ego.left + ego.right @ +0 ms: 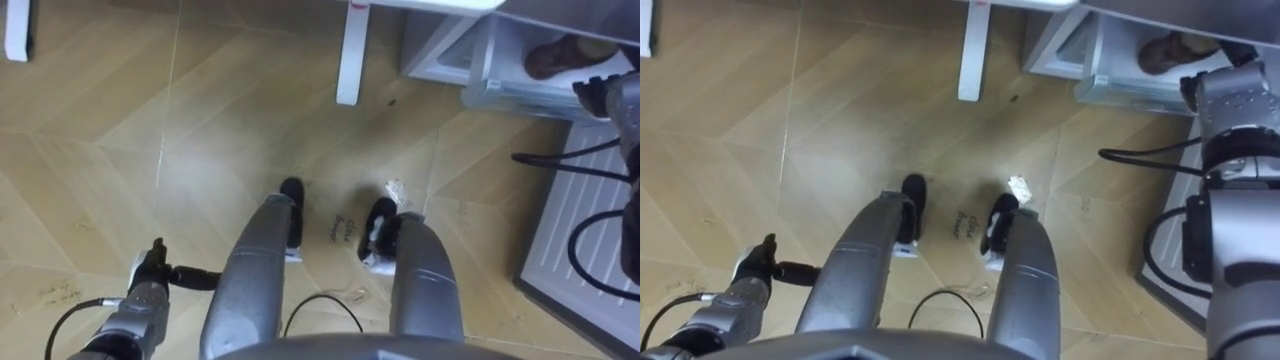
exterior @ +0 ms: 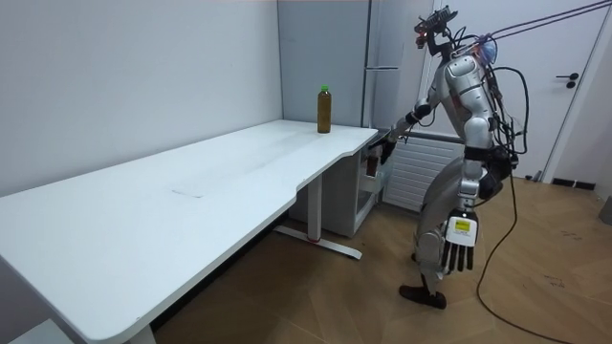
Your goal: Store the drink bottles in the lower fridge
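A brown drink bottle with a green cap (image 2: 323, 108) stands upright on the far end of the white table (image 2: 191, 205). I stand just past that table end, in front of the fridge (image 2: 382, 57). My right hand (image 2: 383, 150) reaches out to the open lower fridge compartment (image 1: 450, 50); in the left eye view the right hand (image 1: 597, 95) shows dark at the compartment's edge. A brown thing (image 1: 555, 52) lies inside the compartment; what it is I cannot tell. My left hand (image 2: 459, 250) hangs open and holds nothing.
A white table leg (image 1: 348, 55) stands on the wooden floor just left of the compartment. A white ribbed panel (image 1: 580, 220) lies low at my right. A closed door (image 2: 583, 105) is behind me.
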Motion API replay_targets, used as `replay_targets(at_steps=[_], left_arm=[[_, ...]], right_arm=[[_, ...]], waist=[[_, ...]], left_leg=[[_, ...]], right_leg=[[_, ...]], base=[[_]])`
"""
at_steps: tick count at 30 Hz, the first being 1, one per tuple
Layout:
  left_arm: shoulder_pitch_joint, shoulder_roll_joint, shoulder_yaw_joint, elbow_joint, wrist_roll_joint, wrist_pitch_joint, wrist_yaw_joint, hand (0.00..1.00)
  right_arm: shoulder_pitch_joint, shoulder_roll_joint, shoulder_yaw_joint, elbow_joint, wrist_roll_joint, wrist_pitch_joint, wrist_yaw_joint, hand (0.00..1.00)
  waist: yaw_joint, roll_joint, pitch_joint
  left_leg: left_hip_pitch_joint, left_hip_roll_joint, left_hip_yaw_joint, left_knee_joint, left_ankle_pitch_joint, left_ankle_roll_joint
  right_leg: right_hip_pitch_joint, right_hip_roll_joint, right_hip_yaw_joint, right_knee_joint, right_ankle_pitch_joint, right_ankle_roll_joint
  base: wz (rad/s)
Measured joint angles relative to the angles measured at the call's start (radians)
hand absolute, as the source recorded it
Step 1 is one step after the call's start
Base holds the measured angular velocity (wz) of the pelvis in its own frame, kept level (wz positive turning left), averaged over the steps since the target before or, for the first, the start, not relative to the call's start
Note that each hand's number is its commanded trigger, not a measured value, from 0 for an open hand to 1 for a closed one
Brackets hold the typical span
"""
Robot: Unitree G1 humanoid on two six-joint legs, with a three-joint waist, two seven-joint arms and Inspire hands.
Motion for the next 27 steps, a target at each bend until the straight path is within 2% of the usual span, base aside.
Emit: replay_targets(at_steps=[5, 11, 16, 20, 24, 27], left_arm=[[0.0, 0.0, 0.005, -0.006, -0.003, -0.009, -0.005, 0.0], [0.002, -0.001, 0.022, -0.014, -0.001, -0.02, -0.018, 0.0], [0.017, 0.005, 0.038, -0.013, -0.003, -0.021, -0.027, 0.0], [0.028, 0.006, 0.058, -0.003, 0.0, -0.011, -0.054, 0.0], [0.032, 0.007, 0.131, -0.005, 0.009, -0.001, -0.056, 0.0], [0.037, 0.009, 0.154, 0.006, 0.009, 0.003, -0.058, 0.0]], right_arm=[[0.028, 0.0, 0.021, 0.004, -0.001, 0.001, 0.002, 0.0], [0.045, 0.0, 0.029, 0.048, 0.0, 0.005, 0.034, 0.0], [0.078, 0.0, 0.029, 0.12, 0.023, 0.027, 0.107, 0.0], [0.104, -0.005, 0.027, 0.182, 0.021, 0.069, 0.166, 0.0], [0.178, -0.004, 0.019, 0.184, 0.01, 0.104, 0.212, 0.0], [0.246, -0.003, -0.006, 0.193, -0.002, 0.116, 0.253, 0.0]], waist=[[-0.003, -0.001, 0.0004], [0.006, -0.002, 0.0018], [0.008, -0.008, 0.0051], [0.006, -0.018, 0.0096], [-0.001, -0.043, 0.0079], [-0.008, -0.051, 0.0065]], left_leg=[[0.04, -0.009, -0.001, -0.024, 0.0, 0.0], [0.079, -0.008, -0.001, -0.038, 0.0, 0.0], [0.136, -0.007, -0.01, -0.072, 0.001, -0.001], [0.172, -0.008, -0.018, -0.074, 0.001, -0.001], [0.197, -0.005, -0.034, -0.075, 0.001, -0.001], [0.24, -0.005, -0.045, -0.081, -0.001, 0.002]], right_leg=[[0.039, -0.009, -0.003, -0.013, -0.006, 0.004], [0.082, -0.013, -0.015, -0.029, -0.009, 0.004], [0.152, -0.018, -0.043, -0.06, -0.016, 0.005], [0.205, -0.02, -0.068, -0.082, -0.02, 0.007], [0.26, -0.011, -0.091, -0.114, -0.023, 0.011], [0.326, -0.004, -0.108, -0.144, -0.023, 0.018]], base=[[0.04], [0.02], [0.13], [0.13], [0.16], [0.2]])
